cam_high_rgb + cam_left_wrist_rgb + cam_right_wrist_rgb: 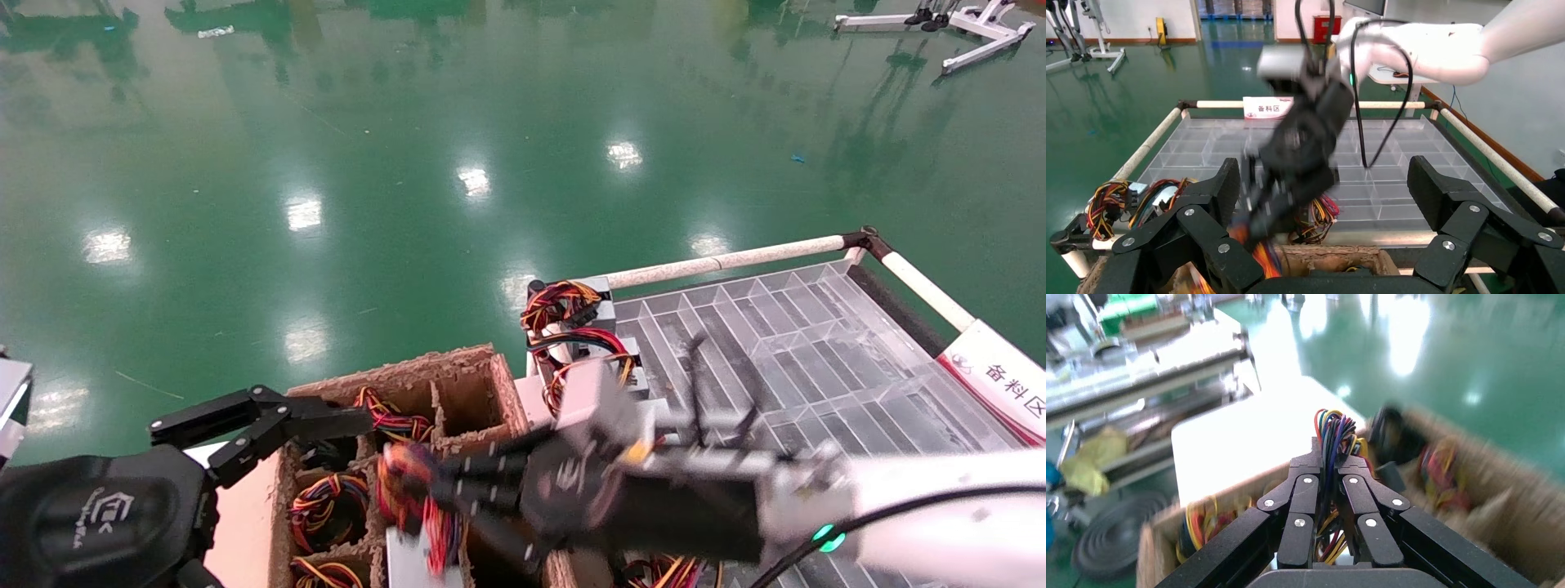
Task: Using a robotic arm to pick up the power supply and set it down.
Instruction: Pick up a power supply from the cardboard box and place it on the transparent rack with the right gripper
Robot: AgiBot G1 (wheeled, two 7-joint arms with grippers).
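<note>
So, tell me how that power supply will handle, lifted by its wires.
The right gripper pinches only the wire bundle, which looks floppy, so the power supply probably dangles and swings. Smooth insulated wires might slip through.

You can read 备料区 on the white sign (999, 382) at the rack's far rail; the hand logos stay illegible.
</note>
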